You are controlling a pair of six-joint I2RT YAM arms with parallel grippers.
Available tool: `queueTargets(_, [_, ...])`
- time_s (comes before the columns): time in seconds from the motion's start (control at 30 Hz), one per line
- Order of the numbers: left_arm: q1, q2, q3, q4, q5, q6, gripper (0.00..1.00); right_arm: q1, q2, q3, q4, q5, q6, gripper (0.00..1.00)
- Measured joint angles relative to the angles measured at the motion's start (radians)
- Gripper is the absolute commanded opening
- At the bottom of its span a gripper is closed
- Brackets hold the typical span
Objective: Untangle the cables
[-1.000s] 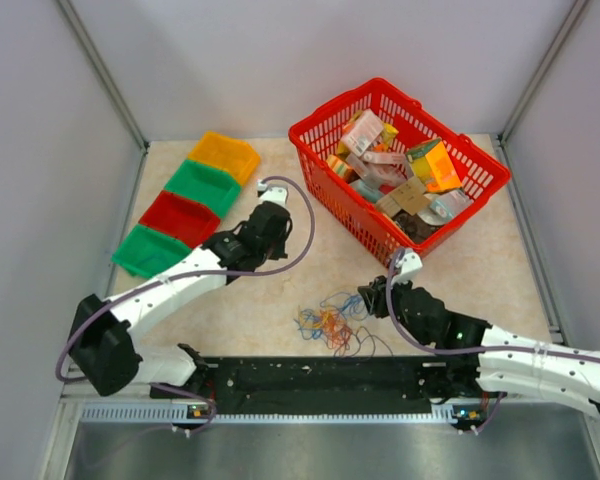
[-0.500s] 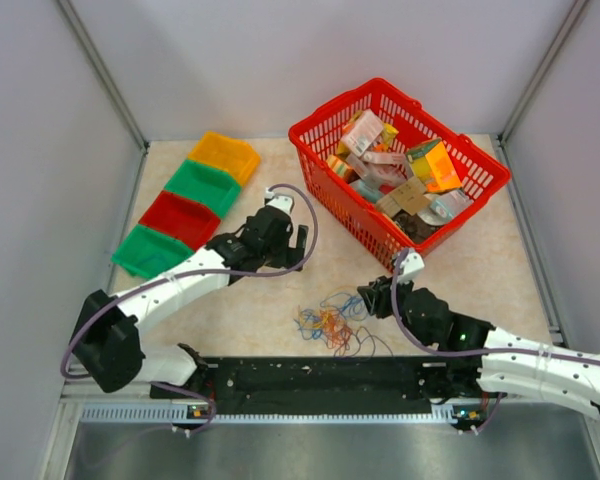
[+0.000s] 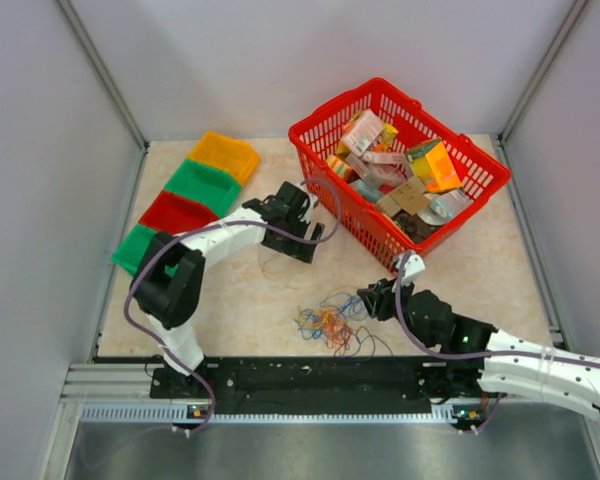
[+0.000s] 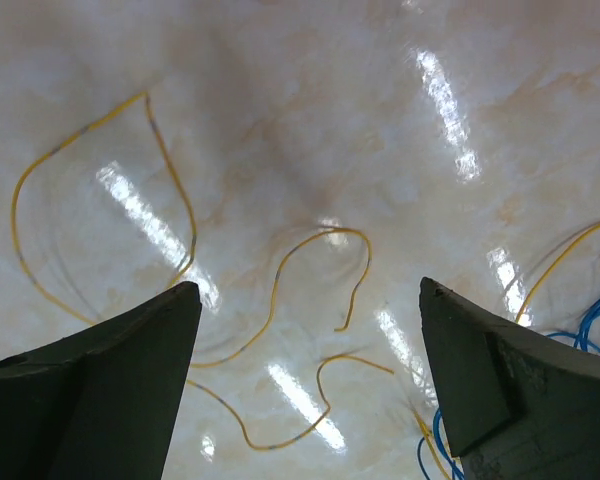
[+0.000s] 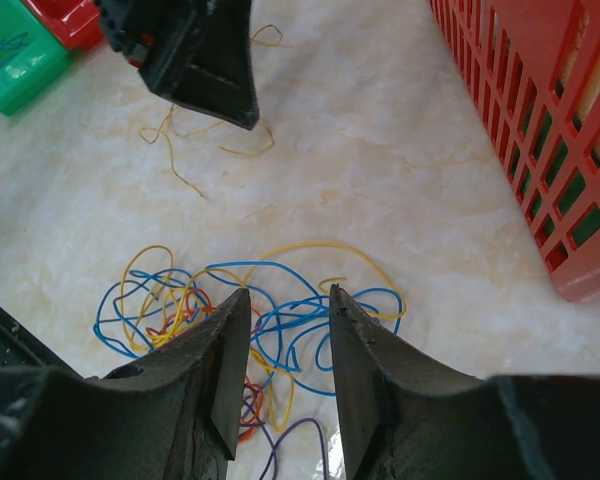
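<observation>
Left pincer [image 4: 308, 290] released above loose yellow cable [image 4: 332, 231] mid-frame, right pincer [image 5: 288, 295] parted beside tangle [image 3: 330, 325] lower centre; best pinching single strand, lifting slowly.

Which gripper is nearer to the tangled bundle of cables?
Right. The right gripper hovers at the right edge of the bundle; the left gripper is farther back, over a yellow strand.

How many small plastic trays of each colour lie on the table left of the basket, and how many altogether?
Orange tray: 1
Green trays: 2
Red tray: 1
Total: 4
</observation>
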Motion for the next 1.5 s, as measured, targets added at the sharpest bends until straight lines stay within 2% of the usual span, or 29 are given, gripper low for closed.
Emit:
queueTargets(0.1, [-0.005, 0.091, 0.072, -0.015, 0.021, 0.055, 0.95, 0.000, -0.024, -0.011, -0.005, 0.000, 0.000, 0.38])
queueTargets(0.27, [-0.010, 0.151, 0.084, -0.053, -0.021, 0.110, 0.94, 0.000, -0.056, -0.024, -0.014, 0.000, 0.000, 0.38])
queueTargets(0.43, [-0.015, 0.158, 0.084, -0.056, -0.063, 0.143, 0.83, 0.000, -0.053, -0.024, -0.014, 0.000, 0.000, 0.38])
queueTargets(0.53, [-0.030, 0.172, 0.084, -0.056, -0.092, 0.154, 0.67, 0.000, -0.047, -0.024, -0.014, -0.003, 0.000, 0.38])
queueTargets(0.8, [-0.057, 0.180, 0.085, -0.056, -0.165, 0.135, 0.00, 0.000, -0.051, -0.028, -0.014, -0.005, 0.000, 0.38])
queueTargets(0.97, [-0.056, 0.166, 0.073, -0.056, -0.222, 0.107, 0.00, 0.000, -0.057, -0.028, -0.014, -0.005, 0.001, 0.38])
queueTargets(1.17, [-0.031, 0.035, 0.059, -0.056, -0.261, 0.041, 0.00, 0.000, -0.057, -0.028, -0.014, -0.005, 0.001, 0.38])
queueTargets(1.37, [0.109, -0.156, 0.062, -0.026, -0.189, -0.035, 0.00, 0.000, -0.057, -0.028, -0.014, -0.005, 0.001, 0.38])
queueTargets(1.5, [0.222, -0.199, 0.101, -0.019, -0.118, -0.077, 0.00, 0.000, -0.064, -0.028, -0.014, -0.005, 0.002, 0.38])
